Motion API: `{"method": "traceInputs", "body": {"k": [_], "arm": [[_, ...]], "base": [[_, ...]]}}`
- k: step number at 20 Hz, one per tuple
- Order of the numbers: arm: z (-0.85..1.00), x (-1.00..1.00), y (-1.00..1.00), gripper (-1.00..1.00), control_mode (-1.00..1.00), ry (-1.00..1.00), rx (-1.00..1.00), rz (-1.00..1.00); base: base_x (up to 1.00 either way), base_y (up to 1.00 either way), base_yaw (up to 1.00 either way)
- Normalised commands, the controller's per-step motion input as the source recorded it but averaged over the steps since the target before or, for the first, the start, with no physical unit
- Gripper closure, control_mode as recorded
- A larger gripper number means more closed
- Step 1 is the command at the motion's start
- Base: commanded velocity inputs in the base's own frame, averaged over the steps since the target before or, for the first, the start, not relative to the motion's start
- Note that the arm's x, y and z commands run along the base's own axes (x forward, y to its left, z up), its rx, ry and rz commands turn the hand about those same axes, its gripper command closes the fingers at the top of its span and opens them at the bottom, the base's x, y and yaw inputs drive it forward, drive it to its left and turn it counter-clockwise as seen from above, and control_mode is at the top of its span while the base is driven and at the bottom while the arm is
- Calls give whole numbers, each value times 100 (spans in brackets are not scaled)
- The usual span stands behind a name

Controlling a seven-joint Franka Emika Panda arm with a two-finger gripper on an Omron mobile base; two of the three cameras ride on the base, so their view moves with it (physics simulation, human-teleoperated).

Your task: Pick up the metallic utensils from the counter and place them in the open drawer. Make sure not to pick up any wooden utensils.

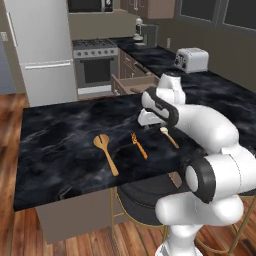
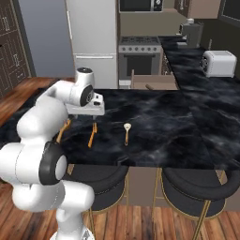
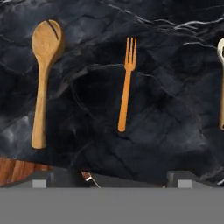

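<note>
- The table (image 1: pixel 60 150) is a glossy black marble-look slab with pale veining, and three utensils lie flat on it in a row near its front edge.
- The wooden spoon (image 3: pixel 43 74) is the largest of the three, light tan with a broad notched head; it lies at the left end of the row as seen from the left base camera (image 1: pixel 106 152).
- The fork (image 3: pixel 126 83) is slim and orange, lying by itself on the table near the middle of the row, its tines pointing away from the table's front edge; it is apart from the spoon on one side and from a third utensil on the other.
- The third utensil (image 1: pixel 169 136) has a pale rounded head and a tan handle, and sits at the right end of the row.
- The jaws (image 3: pixel 111 177) hang above the table, over the handle end of the fork, touching nothing; the two finger tips (image 3: pixel 40 180) stand wide apart with nothing between them.
- The drawer (image 2: pixel 154 82) stands pulled out from the taupe cabinets beyond the far edge of the table, well apart from the utensils, with a small brown object lying in it that is too small to identify.
- A white toaster (image 2: pixel 218 63) stands on the side counter to the right.
</note>
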Motion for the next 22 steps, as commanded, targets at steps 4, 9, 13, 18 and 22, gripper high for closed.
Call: {"method": "traceInputs", "body": {"k": [4,9,13,18,22], "arm": [[-59,29,0,-100,-100,-2,-1,8],[-74,1,6,-100,-100,-3,-9,5],[-69,-9,9,-100,-100,-1,-17,5],[-22,-14,27,-100,-100,-16,-16,6],[-25,39,23,-100,-100,-7,-2,1]], "base": [[0,0,0],[0,0,0],[0,0,0],[0,0,0],[0,0,0]]}}
